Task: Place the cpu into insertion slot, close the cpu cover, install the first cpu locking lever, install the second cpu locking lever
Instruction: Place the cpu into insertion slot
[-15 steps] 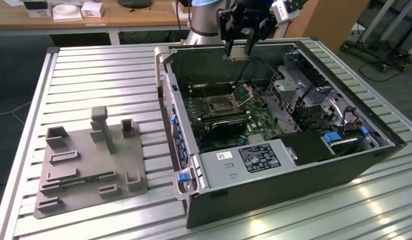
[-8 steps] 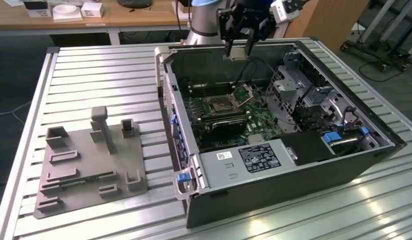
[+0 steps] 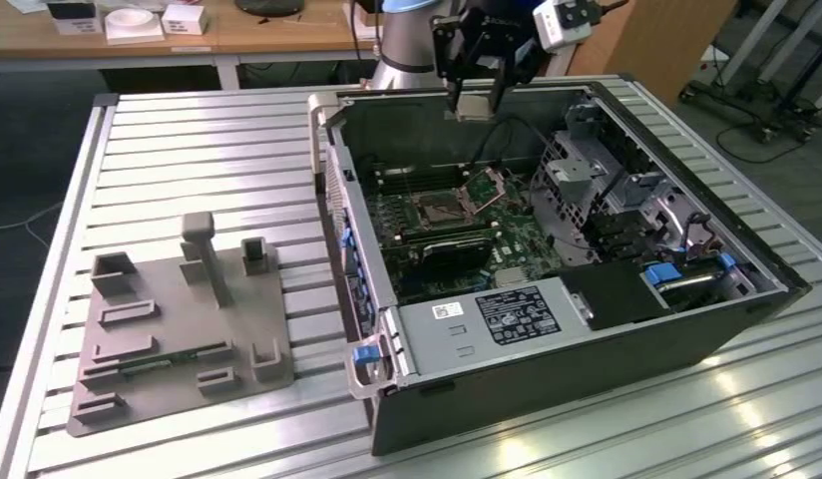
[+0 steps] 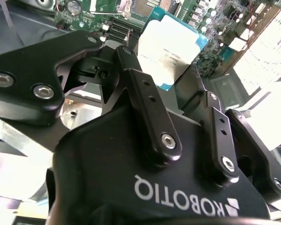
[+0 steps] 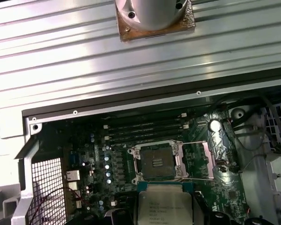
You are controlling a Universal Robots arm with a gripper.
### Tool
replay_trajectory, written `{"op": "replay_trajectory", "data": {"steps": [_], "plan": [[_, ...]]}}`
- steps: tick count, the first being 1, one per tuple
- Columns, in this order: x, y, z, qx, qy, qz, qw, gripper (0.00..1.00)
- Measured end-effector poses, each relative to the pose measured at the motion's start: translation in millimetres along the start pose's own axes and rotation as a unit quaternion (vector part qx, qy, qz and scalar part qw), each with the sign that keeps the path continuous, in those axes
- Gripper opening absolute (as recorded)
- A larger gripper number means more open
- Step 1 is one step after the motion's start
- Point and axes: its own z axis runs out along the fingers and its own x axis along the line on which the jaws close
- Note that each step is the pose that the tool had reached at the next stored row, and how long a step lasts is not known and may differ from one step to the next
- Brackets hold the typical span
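One claw hangs from the arm above the far wall of an open computer case, which lies on its side on a slatted metal table. The claw is clenched on the cpu, gripping the chip by two opposite edges; in the second wrist view the black fingers press against either side of the cpu, whose silvery top faces the camera. The chip is up in the air, well apart from the board below. On the green motherboard inside the case, the insertion slot lies bare, its dark centre uncovered inside the silvery rim. The cpu cover is swung open and tilted up, just beside the slot on the exterior view's right. In the first wrist view the slot and the opened cover lie side by side, with long memory slots near them. A grey fixture plate sits on the table, on the exterior view's left of the case.
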Motion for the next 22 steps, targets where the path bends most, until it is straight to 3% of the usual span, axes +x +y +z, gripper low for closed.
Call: {"op": "replay_trajectory", "data": {"steps": [8, 22], "plan": [[6.2, -1.1, 0.1, -0.0004, -0.0019, 0.022, 0.9998, 0.54], [6.4, -1.1, 0.1, -0.0005, -0.002, 0.023, 0.9997, 0.54]]}}
